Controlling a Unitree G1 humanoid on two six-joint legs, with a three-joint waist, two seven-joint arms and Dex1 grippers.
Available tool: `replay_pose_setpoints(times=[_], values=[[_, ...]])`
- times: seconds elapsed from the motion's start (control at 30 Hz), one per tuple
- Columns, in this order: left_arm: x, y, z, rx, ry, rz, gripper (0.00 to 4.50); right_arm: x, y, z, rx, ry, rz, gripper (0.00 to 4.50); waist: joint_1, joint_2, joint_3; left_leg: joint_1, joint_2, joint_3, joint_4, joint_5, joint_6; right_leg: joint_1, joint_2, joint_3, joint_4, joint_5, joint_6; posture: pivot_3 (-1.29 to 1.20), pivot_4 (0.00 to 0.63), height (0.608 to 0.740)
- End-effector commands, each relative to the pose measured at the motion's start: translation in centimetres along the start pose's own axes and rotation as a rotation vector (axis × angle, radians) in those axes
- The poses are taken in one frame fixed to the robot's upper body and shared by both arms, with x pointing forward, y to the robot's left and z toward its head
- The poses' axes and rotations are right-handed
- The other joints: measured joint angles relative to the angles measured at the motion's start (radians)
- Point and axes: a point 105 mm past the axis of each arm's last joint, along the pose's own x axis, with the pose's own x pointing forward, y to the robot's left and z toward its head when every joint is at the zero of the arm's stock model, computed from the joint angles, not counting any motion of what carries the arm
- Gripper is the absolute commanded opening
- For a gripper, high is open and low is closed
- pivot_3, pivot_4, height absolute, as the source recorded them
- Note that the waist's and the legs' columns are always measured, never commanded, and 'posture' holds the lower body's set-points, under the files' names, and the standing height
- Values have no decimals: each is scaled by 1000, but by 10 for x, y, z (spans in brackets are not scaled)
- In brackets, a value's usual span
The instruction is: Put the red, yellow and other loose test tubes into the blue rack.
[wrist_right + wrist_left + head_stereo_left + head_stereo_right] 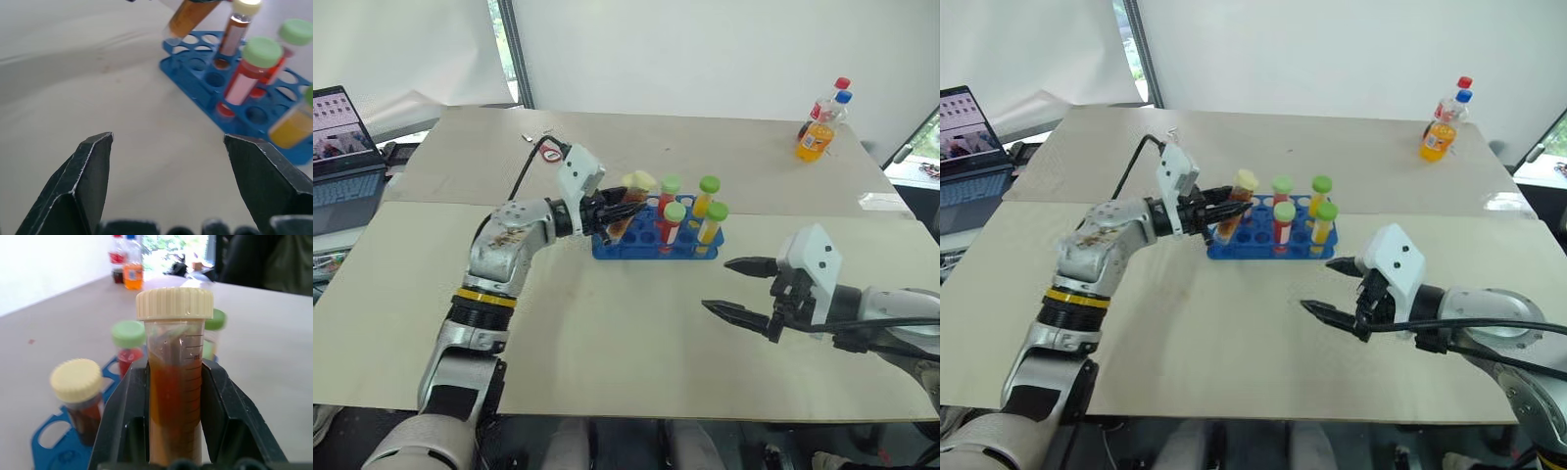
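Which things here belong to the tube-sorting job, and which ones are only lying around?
Job:
- brown-orange tube, held by left gripper
- blue rack
- green-capped tubes standing in rack

Lying about:
- drink bottles
- laptop

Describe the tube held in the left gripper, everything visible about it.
The brown-orange tube is clear plastic with printed graduation marks, a ribbed pale yellow screw cap and brown-orange liquid filling most of it. The left gripper is shut on its body, one black finger on each side. It hangs tilted above the near-left end of the blue rack, not yet in a hole, beside another pale-capped tube already standing there.
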Motion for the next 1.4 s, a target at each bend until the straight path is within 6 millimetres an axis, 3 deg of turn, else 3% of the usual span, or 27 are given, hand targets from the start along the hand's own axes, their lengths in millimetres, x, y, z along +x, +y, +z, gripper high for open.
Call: replay_pose_setpoints(times=[0.03, 0.3, 0.73, 0.93, 1.3, 1.4], values=[[9, 8, 10, 59, -75, 40, 871, -6, 2, 6, -27, -2, -37, 4018, 3, 0, 0, 0, 0, 0, 0, 0, 0, 0, 0, 0, 0, 0, 0, 0, 150, 733], [32, 3, -4, 44, -91, 31, 871, -8, 6, 0, 13, 19, -67, 4018, 6, 0, 0, -2, -1, -1, 1, 0, 0, 0, 0, 0, -1, 1, 1, 0, 150, 733], [44, 1, -30, -8, -82, 80, 871, -9, 10, -4, 55, 26, -81, 4018, 7, 0, 0, -2, -1, -2, 1, 0, 0, 2, 0, 0, -1, 1, 2, 0, 150, 733], [35, 3, -37, 10, -158, 189, 871, -6, 7, -3, 67, -1, -148, 4018, 7, 0, 0, -1, -1, -6, 2, 0, 0, 4, 0, 0, -2, 1, 2, 0, 150, 733], [21, -4, -59, 27, -176, 266, 871, 3, -19, 2, 118, -62, -358, 4018, 3, 0, -1, 7, -1, -11, 1, 0, 0, 11, 0, 0, -3, 1, 2, 0, 150, 733], [17, -2, -61, 44, -173, 278, 2247, 3, -24, 2, 117, -64, -378, 4018, 2, 0, -1, 7, -1, -11, 1, 0, 1, 11, 0, 0, -4, 1, 2, 0, 150, 733]])
